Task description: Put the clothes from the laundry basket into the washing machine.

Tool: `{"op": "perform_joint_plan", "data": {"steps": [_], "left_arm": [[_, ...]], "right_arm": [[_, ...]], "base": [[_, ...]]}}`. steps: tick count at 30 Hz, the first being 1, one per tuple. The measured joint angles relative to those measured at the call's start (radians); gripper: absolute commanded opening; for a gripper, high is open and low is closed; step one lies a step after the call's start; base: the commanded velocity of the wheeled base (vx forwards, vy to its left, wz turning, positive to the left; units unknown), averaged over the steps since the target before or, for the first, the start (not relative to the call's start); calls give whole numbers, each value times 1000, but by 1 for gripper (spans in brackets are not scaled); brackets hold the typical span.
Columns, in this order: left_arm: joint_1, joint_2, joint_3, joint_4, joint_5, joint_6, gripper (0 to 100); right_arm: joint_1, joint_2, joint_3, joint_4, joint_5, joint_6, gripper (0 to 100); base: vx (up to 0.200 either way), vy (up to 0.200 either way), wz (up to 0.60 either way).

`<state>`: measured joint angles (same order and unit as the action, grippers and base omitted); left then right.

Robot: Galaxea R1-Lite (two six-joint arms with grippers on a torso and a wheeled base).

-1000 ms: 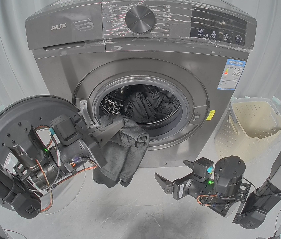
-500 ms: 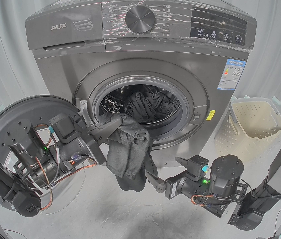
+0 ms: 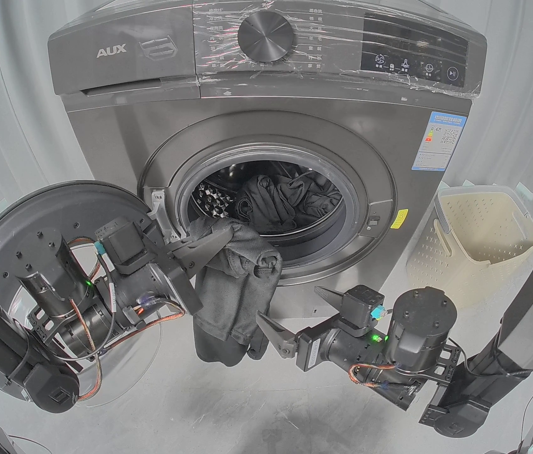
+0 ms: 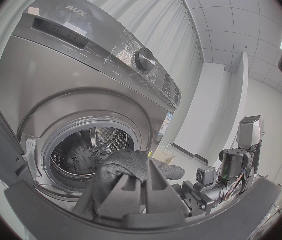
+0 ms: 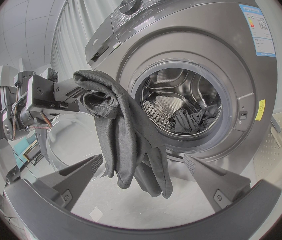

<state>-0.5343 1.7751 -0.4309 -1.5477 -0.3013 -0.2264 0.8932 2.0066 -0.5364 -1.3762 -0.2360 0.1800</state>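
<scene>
Clamping limp dark knit garment [image 3: 236,285], left gripper [image 3: 227,233] before perforated steel drum [image 3: 211,200], right gripper [image 3: 288,307] spread wide

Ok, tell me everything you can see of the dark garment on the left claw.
The dark garment is charcoal, finely textured fabric, bunched and folded over. Its top is pinched in the shut left claw. The rest hangs limp outside the open drum of the washing machine, clear of the floor. The open right claw sits by its lower end; contact is unclear.
</scene>
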Motion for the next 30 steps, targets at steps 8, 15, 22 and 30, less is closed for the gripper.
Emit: {"op": "perform_joint_plan", "data": {"steps": [8, 15, 22, 30], "left_arm": [[0, -1, -1, 0, 0, 0, 0], [0, -5, -1, 0, 0, 0, 0], [-3, -7, -1, 0, 0, 0, 0], [-7, -7, 0, 0, 0, 0, 0]], "right_arm": [[-10, 48, -73, 1, 0, -6, 100], [-26, 101, -136, 1, 0, -9, 100], [-27, 140, -193, 0, 0, -10, 100], [-24, 158, -213, -1, -1, -9, 100]], "base": [[0, 0, 0], [0, 0, 0], [0, 0, 0], [0, 0, 0]]}}
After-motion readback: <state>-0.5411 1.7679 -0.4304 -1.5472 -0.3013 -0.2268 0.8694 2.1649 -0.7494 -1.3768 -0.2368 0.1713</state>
